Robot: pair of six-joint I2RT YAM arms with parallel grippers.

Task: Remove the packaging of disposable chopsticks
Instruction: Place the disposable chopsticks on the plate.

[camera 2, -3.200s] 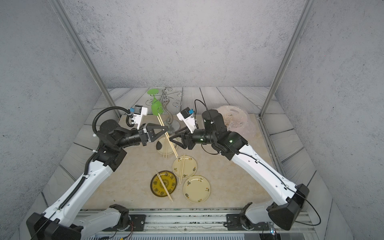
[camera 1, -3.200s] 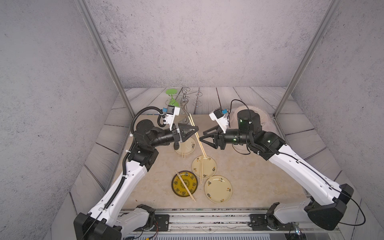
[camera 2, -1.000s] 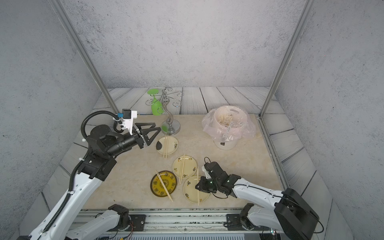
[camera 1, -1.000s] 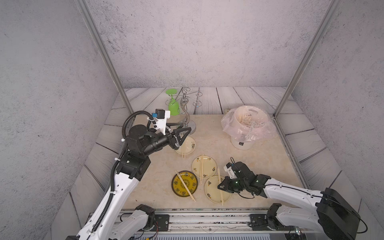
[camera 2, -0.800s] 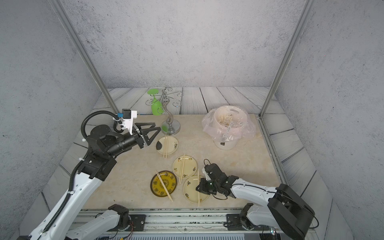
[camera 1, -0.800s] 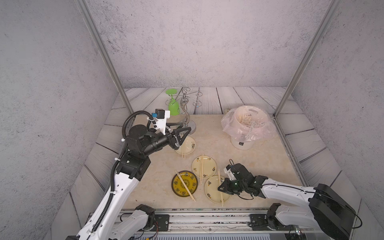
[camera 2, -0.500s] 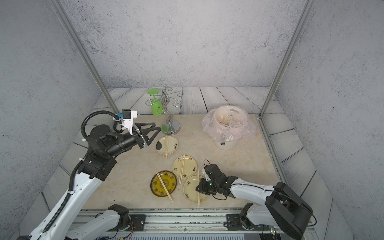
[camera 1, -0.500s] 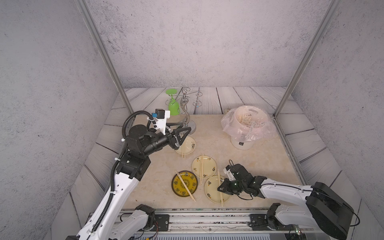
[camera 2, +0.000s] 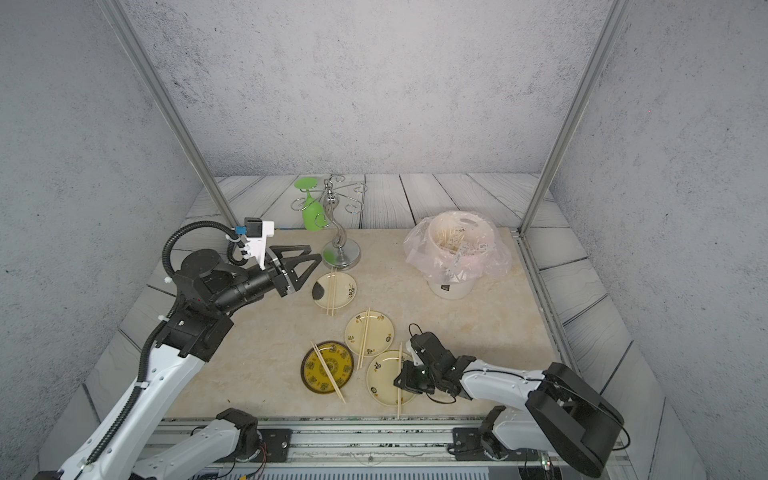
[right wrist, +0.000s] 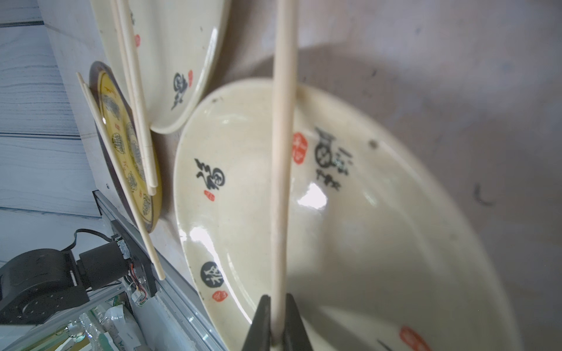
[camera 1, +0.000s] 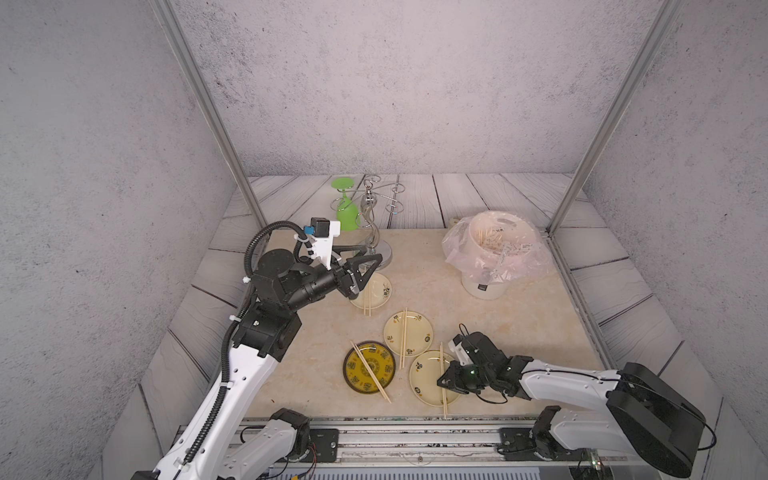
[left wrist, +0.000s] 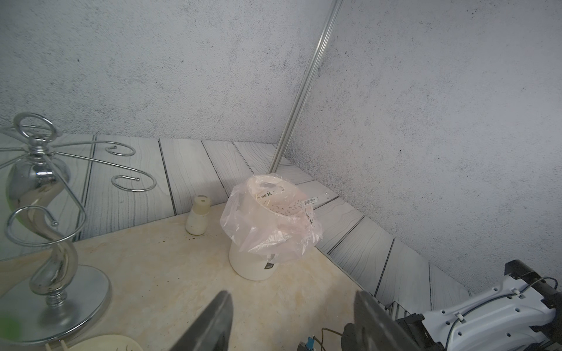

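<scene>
Both arms have split up since a few seconds back. They were meeting mid-air over the tabletop (camera 1: 519,332); now the right gripper (camera 1: 442,380) is down low at the nearest cream plate (camera 1: 422,384), and the left gripper (camera 1: 374,254) has pulled back to hang above the far plate (camera 1: 380,291) by the chrome stand (camera 1: 375,235).

Left fingers (left wrist: 213,322) are spread wide with nothing between them. Right fingers (right wrist: 263,322) are pinched on the disposable chopsticks (right wrist: 281,152), which lie across that cream plate. I see no sleeve on them, and the packaging (camera 1: 505,253) looks to be sitting in the white bin (camera 1: 482,291) with the pink bag. The yellow plate (camera 1: 353,370) and the other two already carry bare pairs.

What worries me is the let-go:
- The near end of the sticks pokes out past the rim toward the front rail (camera 1: 415,428), so once the pinch opens they could roll or seesaw off the plate.
- I can't tell from the wrist view if both sticks are in the pinch, so one may already be loose.
- If the fingers back out low, they could drag the pair along or bump the plate into its neighbour, which sits right up against it.
</scene>
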